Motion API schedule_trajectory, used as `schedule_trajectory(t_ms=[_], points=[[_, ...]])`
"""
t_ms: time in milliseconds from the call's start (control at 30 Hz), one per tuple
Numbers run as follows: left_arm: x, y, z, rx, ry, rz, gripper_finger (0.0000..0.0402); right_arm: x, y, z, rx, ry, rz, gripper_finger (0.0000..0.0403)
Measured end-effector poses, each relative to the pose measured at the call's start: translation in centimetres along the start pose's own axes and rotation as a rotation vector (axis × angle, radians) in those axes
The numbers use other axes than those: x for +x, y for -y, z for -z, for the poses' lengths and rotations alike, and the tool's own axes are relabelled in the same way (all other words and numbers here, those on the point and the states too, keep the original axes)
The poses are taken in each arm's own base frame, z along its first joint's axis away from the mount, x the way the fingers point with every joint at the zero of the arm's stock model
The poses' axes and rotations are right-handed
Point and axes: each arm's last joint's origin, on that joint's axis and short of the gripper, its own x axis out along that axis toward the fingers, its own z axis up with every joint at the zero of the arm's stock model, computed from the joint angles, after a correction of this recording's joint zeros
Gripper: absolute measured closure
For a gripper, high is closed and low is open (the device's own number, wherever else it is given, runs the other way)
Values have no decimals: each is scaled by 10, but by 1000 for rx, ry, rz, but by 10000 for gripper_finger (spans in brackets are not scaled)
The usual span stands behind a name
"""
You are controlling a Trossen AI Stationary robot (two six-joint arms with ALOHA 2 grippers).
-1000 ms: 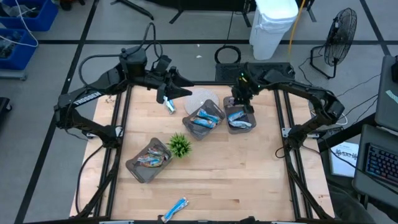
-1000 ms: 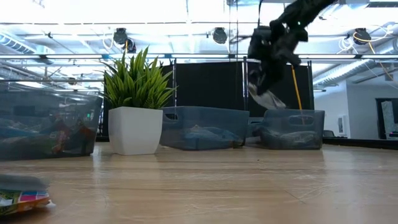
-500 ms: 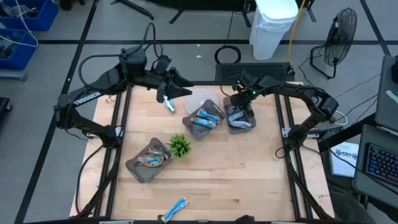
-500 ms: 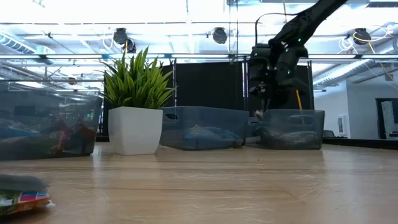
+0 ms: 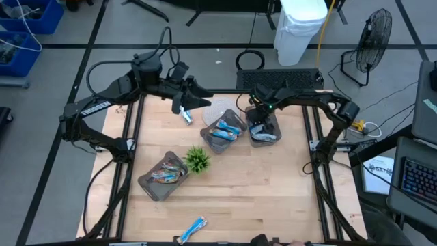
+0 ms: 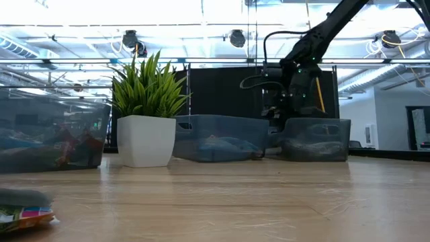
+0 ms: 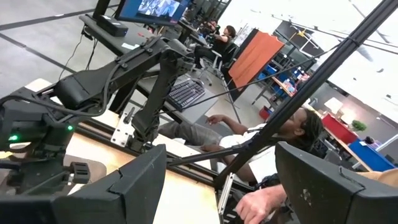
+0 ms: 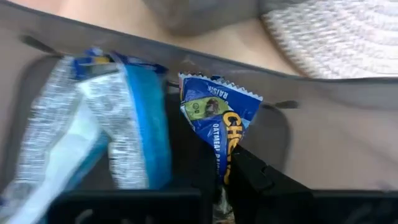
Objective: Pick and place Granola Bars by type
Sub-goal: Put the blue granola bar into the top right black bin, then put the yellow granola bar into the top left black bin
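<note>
My right pincer [image 5: 260, 124] is down inside the grey tray [image 5: 273, 138] at the far right of the table, and its fingers [image 8: 261, 180] are pinched nearly together on a blue granola bar [image 8: 219, 124] whose end sticks up between them. Beside it in the same tray lie more bars [image 8: 93, 130], blue and silver, stacked loosely against the wall. From table height I see that arm [image 6: 306, 60] reaching down from above to the rim of the tray. My left pincer [image 5: 183, 108] hangs above the far left part of the table with its fingers [image 7: 130, 186] standing wide apart; a small blue bar [image 5: 186, 116] shows right beneath it, but it does not touch that packet. The middle tray [image 5: 206, 141] sits just beside the right one and holds several blue packets [image 5: 224, 131]. A third tray [image 5: 145, 183] stands nearer the front left, with mixed packets [image 5: 166, 175] in it, and the small green plant [image 5: 197, 160] is just beside it. One more blue bar [image 5: 193, 229] lies alone at the near edge of the table [image 5: 259, 191], well apart from all the trays. A person [image 7: 273, 140] sits beyond the table.
</note>
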Motion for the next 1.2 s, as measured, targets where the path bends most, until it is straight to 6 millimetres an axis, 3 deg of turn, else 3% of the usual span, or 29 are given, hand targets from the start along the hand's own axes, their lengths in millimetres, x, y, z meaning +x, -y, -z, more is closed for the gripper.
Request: schedule_trajectory(t_ms=[300,500,867,1200], points=[[3,4,4,-8,-27,11,105,-13,-1,-7,-50,10,71,279],[3,2,15,-109,-144,10,105,-30,-4,-10,-59,29,103,235],[2,1,15,16,-141,12,105,-82,-24,-30,-117,89,272,223],[2,-1,14,154,-110,-50,105,-142,-53,-54,83,364,450,222]])
